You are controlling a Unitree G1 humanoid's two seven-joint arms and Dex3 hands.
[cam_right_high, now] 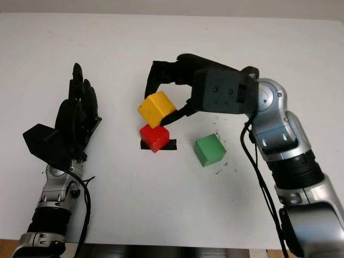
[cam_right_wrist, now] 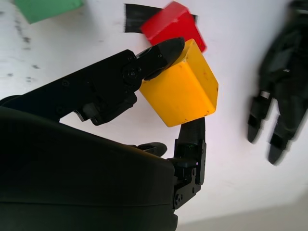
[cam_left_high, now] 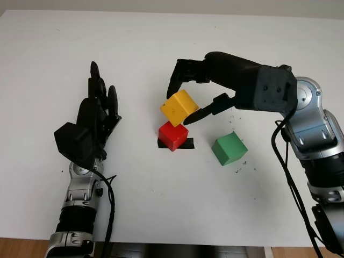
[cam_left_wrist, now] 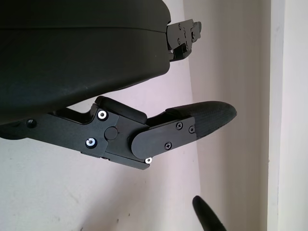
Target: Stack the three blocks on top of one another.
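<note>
Bright, even light with soft shadows

The white table [cam_left_high: 161,204] is evenly lit without glare; the right hand [cam_left_high: 185,102] throws only a faint shadow beneath itself. Beyond its fingers in the wrist view, the left hand [cam_right_wrist: 279,96] looks slightly blurred.

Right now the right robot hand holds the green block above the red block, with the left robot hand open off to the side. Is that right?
Only the colour is wrong: the right robot hand holds the yellow block above the red block, as the left eye view shows. The green block sits alone; the left robot hand is open.

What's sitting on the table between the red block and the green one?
Just the end of a black strip of tape and bare white table: in the left eye view, the stretch between the red block and the green block holds no other object.
</note>
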